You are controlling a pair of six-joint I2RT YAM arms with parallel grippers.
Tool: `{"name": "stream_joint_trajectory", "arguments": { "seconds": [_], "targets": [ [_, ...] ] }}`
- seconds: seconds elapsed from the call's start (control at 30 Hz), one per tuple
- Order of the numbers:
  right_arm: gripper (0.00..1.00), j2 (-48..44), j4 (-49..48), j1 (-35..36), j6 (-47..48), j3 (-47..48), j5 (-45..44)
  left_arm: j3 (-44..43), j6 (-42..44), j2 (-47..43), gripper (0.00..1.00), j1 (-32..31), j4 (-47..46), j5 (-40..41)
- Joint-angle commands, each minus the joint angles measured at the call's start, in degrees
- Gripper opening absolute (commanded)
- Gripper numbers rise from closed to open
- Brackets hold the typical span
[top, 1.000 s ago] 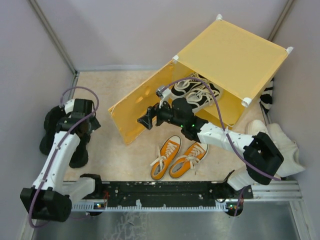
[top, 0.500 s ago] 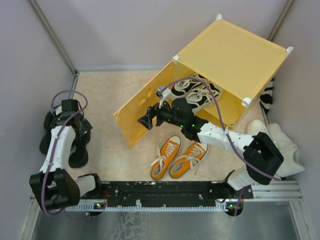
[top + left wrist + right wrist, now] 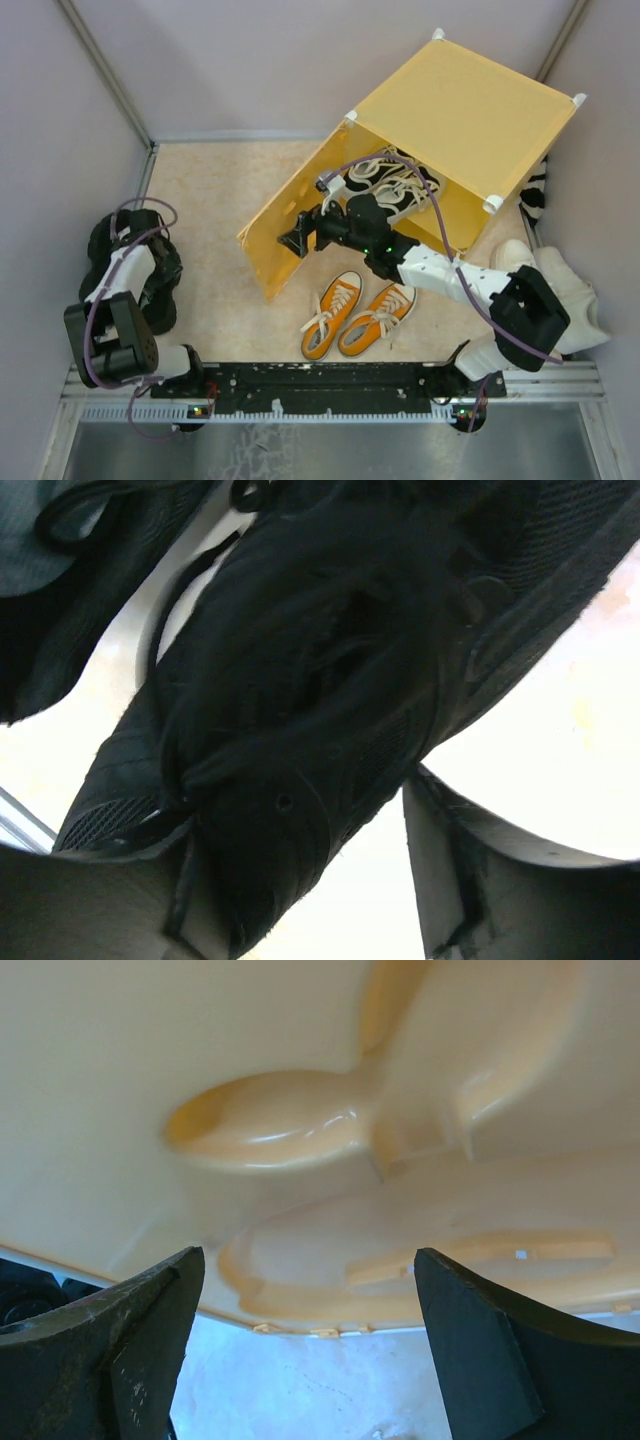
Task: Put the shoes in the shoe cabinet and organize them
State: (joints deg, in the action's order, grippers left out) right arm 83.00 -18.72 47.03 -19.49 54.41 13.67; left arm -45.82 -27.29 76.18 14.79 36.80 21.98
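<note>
A cream-white pair lies at the right edge of the speckled beige floor, beside the right arm's elbow. A black-and-white striped item peeks out behind the shoe cabinet. The yellow-orange cabinet sits tilted at the far right, and its door swings open toward the left. The black-and-white sneakers lie inside the open front, laces up; which level they rest on cannot be told. The 2 orange sneakers sit side by side on the floor just in front of the door, below the right forearm. The right arm reaches diagonally from its base at lower right. The right gripper is at the door's inner face, its fingers wide apart with nothing between them and the embossed fruit shape filling its wrist view. The left arm folds tightly at the left wall with its wrist pointing down. The left gripper has its jaws spread astride 1 all-black sneaker, and light shows between the shoe and 1 finger. The second black sneaker lies just beside the first.
</note>
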Motion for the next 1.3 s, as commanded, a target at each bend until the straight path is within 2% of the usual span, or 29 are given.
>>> {"name": "stream_joint_trajectory", "arguments": {
  "seconds": [0.0, 0.03, 0.07, 0.1, 0.2, 0.3, 0.6, 0.8, 0.97, 1.1, 1.27],
  "targets": [
    [0.86, -3.0, -1.0, -0.4, 1.3, 0.7, 0.0, 2.1, -1.1, 2.7, 0.42, 0.8, -6.0, -4.7],
    [0.86, -3.0, -0.8, -0.5, 1.4, 0.6, -0.1, 2.0, -1.3, 3.1, 0.22, 0.9, -6.0, -4.9],
    [0.86, -3.0, -0.6, -0.6, 1.4, 0.6, -0.3, 1.6, -1.6, 3.3, 0.08, 0.9, -5.7, -4.8],
    [0.86, -3.0, -0.3, -0.6, 1.5, 0.6, -0.4, 1.2, -1.7, 3.2, 0.01, 0.9, -5.4, -4.6],
    [0.86, -2.8, 0.6, -0.8, 1.6, 0.8, -0.6, 0.3, -1.5, 0.1, 0.0, 0.9, -5.1, -5.3],
    [0.86, -1.4, 2.0, -1.5, 0.9, 2.3, -0.9, -1.2, -2.7, -6.7, 0.0, 0.9, -4.6, -7.2],
    [0.86, 8.8, 6.6, -1.8, -0.7, 14.6, -0.1, -9.5, -3.6, -24.7, 0.0, 0.6, -5.5, -14.5],
    [0.85, 16.9, 8.8, -1.8, -0.4, 23.1, -2.6, -17.5, -1.8, -29.6, 0.0, -2.9, -6.0, -14.5],
    [0.85, 18.2, 9.2, -1.8, 0.6, 25.4, -6.6, -26.8, 0.0, -30.2, 0.0, -5.3, -8.2, -18.1],
    [0.85, 15.9, 9.3, -1.7, 0.8, 24.4, -7.1, -35.2, 0.1, -29.6, 0.0, -6.2, -8.9, -23.0],
    [0.85, 7.5, 11.2, -1.1, 2.8, 19.1, -9.0, -42.6, -0.2, -30.0, 0.0, -6.7, -8.3, -29.7]
  ]
}}
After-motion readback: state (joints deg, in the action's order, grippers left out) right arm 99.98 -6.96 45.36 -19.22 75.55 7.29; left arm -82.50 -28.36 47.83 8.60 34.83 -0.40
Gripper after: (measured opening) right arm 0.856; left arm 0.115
